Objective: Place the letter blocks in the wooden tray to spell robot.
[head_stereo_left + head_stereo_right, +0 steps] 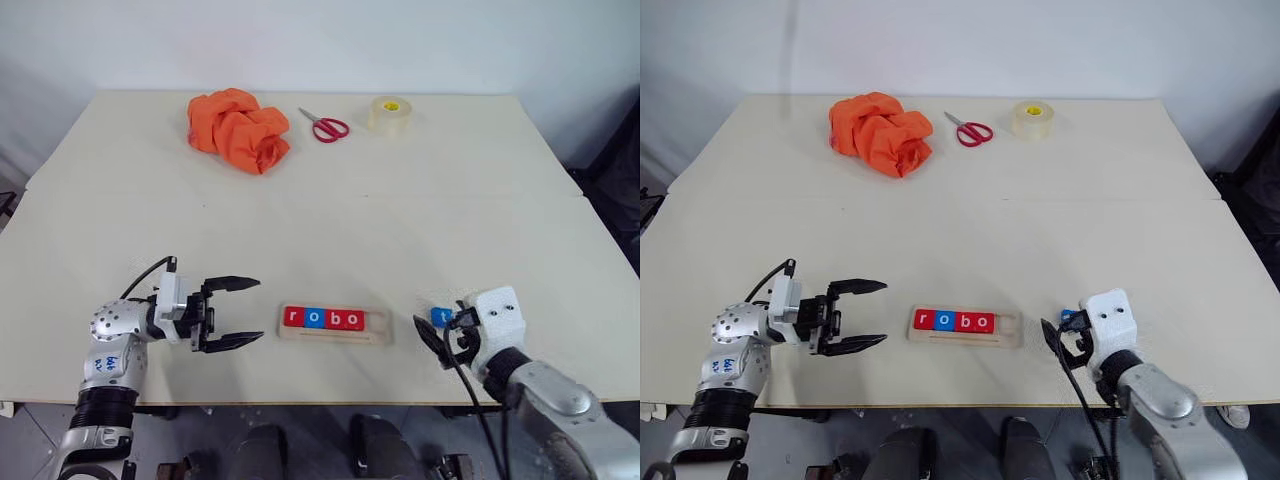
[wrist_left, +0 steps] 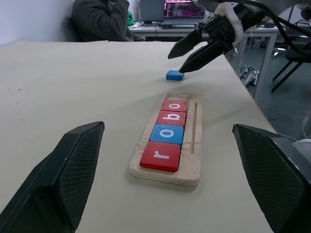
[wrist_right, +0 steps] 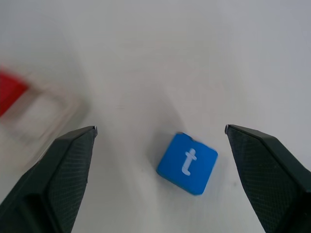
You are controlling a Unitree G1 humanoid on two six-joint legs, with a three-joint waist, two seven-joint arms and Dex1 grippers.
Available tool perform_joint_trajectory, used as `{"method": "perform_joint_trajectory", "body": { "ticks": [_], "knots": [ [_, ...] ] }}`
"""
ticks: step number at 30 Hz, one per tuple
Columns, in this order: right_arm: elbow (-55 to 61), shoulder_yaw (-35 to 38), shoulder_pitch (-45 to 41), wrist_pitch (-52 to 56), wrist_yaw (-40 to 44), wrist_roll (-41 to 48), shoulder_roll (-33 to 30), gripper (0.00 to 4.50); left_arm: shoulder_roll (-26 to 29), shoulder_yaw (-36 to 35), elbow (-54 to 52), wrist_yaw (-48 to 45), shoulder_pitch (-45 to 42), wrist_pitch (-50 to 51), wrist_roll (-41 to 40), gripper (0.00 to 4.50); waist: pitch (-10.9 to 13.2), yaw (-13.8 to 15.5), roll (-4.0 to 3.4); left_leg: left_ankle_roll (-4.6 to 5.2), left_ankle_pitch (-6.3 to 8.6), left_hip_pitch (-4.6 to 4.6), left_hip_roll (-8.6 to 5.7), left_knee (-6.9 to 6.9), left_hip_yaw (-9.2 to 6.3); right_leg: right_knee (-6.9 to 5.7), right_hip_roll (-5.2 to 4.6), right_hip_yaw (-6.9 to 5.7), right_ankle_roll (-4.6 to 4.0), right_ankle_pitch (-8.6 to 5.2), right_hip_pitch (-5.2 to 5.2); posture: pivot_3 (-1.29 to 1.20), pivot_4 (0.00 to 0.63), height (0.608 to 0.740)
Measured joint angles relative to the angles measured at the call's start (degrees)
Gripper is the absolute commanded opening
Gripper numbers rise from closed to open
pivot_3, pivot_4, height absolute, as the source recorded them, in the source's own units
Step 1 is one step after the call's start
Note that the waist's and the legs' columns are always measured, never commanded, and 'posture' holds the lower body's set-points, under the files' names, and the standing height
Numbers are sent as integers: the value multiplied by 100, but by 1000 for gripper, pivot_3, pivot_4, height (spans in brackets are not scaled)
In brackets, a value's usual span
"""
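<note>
Table: you're working over a pale cream table with a seam running across its middle; its near edge sits just in front of the tray

Wall: a plain white wall stands behind the far edge of the table

Room: in the left wrist view you can see a seated person in dark clothes, a lit screen on a desk, and chairs off to the side

Far clutter: an orange cloth, red-handled scissors and a roll of clear tape lie in a row near the far edge, well apart from the tray

Wooden tray: the wooden tray lies near the table's front edge, between your two grippers, with one free slot at its right end

Blocks in tray: four letter blocks sit side by side reading r, o, b, o: red, blue, red, red

Block t: the blue t block lies flat on the table to the right of the tray, apart from it and turned askew

Left gripper: your left gripper hovers left of the tray, pointing toward it, fingers spread wide and holding nothing

Right gripper: your right gripper hangs over the t block with its fingers wide apart on either side, not touching it
</note>
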State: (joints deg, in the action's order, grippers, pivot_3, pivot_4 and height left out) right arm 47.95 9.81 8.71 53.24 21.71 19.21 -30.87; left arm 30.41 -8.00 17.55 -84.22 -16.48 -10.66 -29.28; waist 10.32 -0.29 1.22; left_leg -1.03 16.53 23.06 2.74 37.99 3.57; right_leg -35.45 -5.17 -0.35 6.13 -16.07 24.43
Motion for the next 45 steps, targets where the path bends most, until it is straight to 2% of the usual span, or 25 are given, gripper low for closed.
{"method": "perform_joint_trajectory", "body": {
  "ticks": [5, 8, 14, 18, 19, 21, 28, 35, 40, 45],
  "knots": [
    [-1245, -67, -708, -871, 1791, 179, -1645, 4468, -32, -21, -173, 29, 151, -5, -11, 4500, 2, -11, -1, 2, -1, -2, 0, 4, 2, 2, 3, 3, 6, 4, -3, 0, 150, 740],
    [-2064, -358, -1105, -1456, 2674, 106, -2264, 4468, -38, -38, -241, 44, 280, -14, -13, 4500, 2, 7, 1, 2, -1, -1, 5, 2, -3, 3, 10, 1, 7, 4, -2, 0, 150, 740],
    [-3705, -1200, -1968, -2468, 3908, -337, -2741, 4468, -46, -51, -439, 84, 499, -66, -16, 4500, 3, 10, -1, 2, 0, 0, 5, 3, 1, 3, 9, 3, 8, 5, 0, 0, 150, 740],
    [-4249, -1535, -2274, -2904, 4384, -551, -2756, 4468, -42, -66, -528, 124, 612, -73, -16, 4500, 3, 13, -1, 1, 1, -1, 6, 6, 2, 1, 7, 3, 8, 5, 0, 0, 150, 740],
    [-4414, -1637, -2435, -3014, 4465, -641, -2744, 4300, -43, -67, -558, 167, 620, -85, -16, 4500, 3, 7, -1, 1, 0, -1, 6, 8, 4, 0, 6, 3, 11, 7, 0, 0, 150, 740],
    [-4631, -1728, -2610, -3159, 4563, -730, -2695, 3868, -46, -75, -599, 235, 651, -99, -16, 4500, 3, -3, -1, 0, 0, -5, 6, 9, 4, -3, 6, 4, 10, 7, -1, 0, 150, 740],
    [-4840, -1832, -2829, -3369, 4673, -867, -2516, 1534, -45, -84, -630, 310, 740, -106, -16, 4500, 2, -5, 0, -3, -1, -11, 8, 12, 6, -8, 6, 6, 4, 11, -4, 0, 150, 740],
    [-4628, -1837, -3011, -2952, 4549, -924, -2477, 1449, -44, -84, -628, 335, 717, -109, -15, 4500, 4, -3, -3, -4, -3, -10, 8, 13, 10, -10, 4, 9, -1, 13, 1, 0, 150, 740],
    [-3624, -2078, -3641, -1671, 4572, -762, -2428, 1449, -45, -72, -608, 337, 618, -120, -6, 4500, 6, -10, -6, -4, -2, -7, 11, 9, 8, -14, 4, 9, -3, 12, 10, 0, 150, 740],
    [-2916, -2612, -4107, -740, 4443, -632, -2032, 1449, -68, -37, -565, 341, 585, -160, 1, 4500, 6, 21, -6, -7, -1, 3, 8, 9, 6, -10, -3, 3, -6, 11, 13, 0, 150, 740]
  ]
}}
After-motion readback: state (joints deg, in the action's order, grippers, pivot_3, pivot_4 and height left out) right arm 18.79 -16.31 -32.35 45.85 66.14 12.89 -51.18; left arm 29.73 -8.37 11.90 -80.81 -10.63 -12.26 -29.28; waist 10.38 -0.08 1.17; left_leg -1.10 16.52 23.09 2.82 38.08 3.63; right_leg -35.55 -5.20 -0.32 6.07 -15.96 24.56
